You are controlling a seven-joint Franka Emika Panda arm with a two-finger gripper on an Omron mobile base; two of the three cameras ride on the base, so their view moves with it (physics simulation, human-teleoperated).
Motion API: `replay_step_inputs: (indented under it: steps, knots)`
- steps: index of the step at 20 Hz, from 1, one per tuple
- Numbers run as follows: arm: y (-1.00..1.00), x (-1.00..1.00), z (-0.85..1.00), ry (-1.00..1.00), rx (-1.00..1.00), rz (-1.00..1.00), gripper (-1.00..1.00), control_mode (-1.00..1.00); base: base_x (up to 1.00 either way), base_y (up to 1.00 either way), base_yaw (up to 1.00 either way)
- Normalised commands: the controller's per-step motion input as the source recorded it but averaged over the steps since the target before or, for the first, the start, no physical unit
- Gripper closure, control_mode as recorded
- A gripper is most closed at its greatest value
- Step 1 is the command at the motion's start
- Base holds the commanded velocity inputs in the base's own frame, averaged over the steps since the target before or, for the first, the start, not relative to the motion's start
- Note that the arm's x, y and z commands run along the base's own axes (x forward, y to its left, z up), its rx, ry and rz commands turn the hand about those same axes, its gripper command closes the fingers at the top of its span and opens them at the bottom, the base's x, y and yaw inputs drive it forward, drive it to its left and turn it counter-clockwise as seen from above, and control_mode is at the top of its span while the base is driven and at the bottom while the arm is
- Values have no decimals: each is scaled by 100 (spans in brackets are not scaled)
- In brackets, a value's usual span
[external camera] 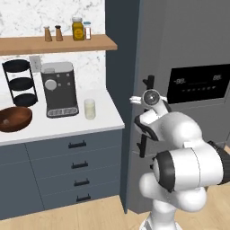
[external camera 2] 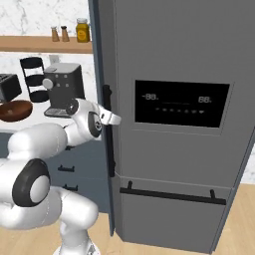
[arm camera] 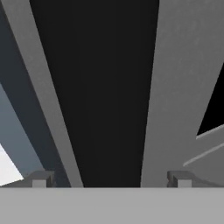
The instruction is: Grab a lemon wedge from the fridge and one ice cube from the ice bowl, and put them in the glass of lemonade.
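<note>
Gripper [arm camera: 109,179] spread at shut fridge [external camera 2: 174,60] handle [external camera 2: 107,129].

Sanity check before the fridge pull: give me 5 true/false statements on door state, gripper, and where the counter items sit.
1. The fridge door is shut. True.
2. The gripper is clamped shut on the black bar handle. False: its fingertips stand wide apart, either side of the dark bar in the hand view, and nothing is held.
3. The glass of lemonade stands on the counter to the right of the coffee machine. True.
4. The ice bowl sits on the wooden shelf. False: it is on the counter, in front of the black three-tier rack.
5. The glass of lemonade is inside the ice bowl. False: they stand apart, with the coffee machine between them.
</note>
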Motion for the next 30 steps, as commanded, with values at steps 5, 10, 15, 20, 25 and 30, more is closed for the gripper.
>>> replay_step_inputs:
  steps: [5, 10, 15, 20, 25, 30]
  knots:
    - [-8, 63, -30, -6, 0, 0, -100, -100, 0, 0, 0]
    - [-10, 68, -22, -4, 0, 0, -100, -100, 0, 0, 0]
    - [-21, 19, 10, 3, 0, 0, 100, -100, 0, 0, 0]
    - [-46, -67, 28, 20, 4, -4, 100, -100, 0, 0, 0]
    - [-75, -99, 34, 26, 9, -11, 100, -100, 0, 0, 0]
    - [-84, -90, 31, 31, 9, -15, 100, -100, 0, 0, 0]
